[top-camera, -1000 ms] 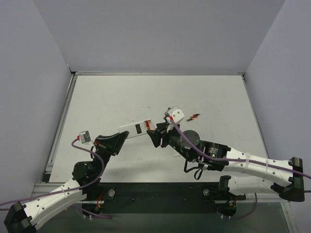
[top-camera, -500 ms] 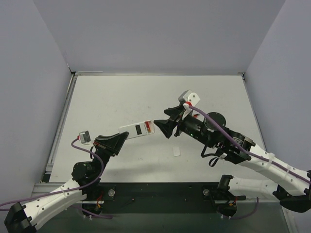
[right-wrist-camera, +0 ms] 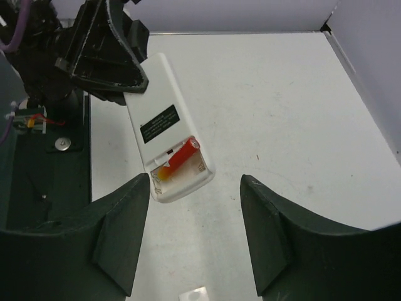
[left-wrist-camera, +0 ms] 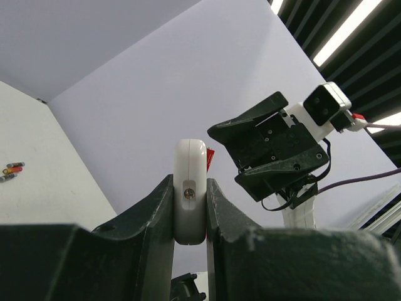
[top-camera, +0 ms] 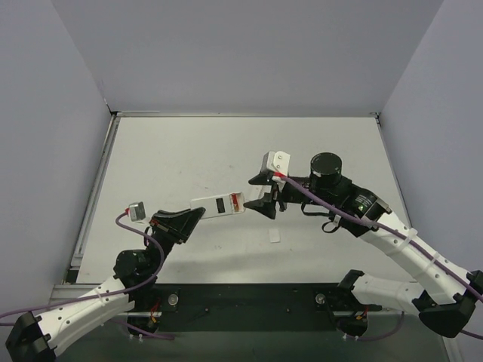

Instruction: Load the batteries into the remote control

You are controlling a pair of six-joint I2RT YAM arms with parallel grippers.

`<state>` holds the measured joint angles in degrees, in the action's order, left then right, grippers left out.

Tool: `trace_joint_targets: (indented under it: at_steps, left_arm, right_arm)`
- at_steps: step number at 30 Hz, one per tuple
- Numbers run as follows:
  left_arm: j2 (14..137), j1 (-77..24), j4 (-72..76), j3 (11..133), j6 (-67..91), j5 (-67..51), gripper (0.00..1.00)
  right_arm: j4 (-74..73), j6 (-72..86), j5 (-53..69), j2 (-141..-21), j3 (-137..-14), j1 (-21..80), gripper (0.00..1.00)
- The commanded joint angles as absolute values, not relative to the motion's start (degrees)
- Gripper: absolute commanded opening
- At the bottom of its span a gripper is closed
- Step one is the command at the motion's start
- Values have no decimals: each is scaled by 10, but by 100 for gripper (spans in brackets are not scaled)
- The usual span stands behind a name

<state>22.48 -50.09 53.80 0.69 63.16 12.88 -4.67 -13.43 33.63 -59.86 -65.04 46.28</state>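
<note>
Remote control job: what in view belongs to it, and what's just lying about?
Job:
- remote control, clamped in left end effector
- red battery seated in it
- loose batteries on the table
- right end effector, open and empty

Lying about:
- small white piece on the table, purpose unclear

White table (top-camera: 173,151), pale grey walls (top-camera: 249,53), small flat white piece (top-camera: 275,237) lying on the table, dark front strip (top-camera: 249,298)

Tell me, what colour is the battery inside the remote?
Red-orange battery, yellowish at one end; clearest in the right wrist view.
</note>
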Motion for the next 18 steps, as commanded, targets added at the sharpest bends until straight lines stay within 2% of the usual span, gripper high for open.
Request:
trace_joint_targets:
  at_steps: [1,7,11,18]
  left_arm:
    - [238,-501,567,-63,641,104,0]
    - [256,-501,563,-48,639,92,0]
    - [263,-500,564,-44,640,89,0]
    - [261,-500,564,-40,640,87,0]
  right_arm:
    - [-75,-310,441,-592,-687,464,54]
    - [-135,-445,429,-596,-700,481,51]
    - [-166,-507,335,-608,-703,520,48]
    - [-174,-541,276,-629,-702,555,42]
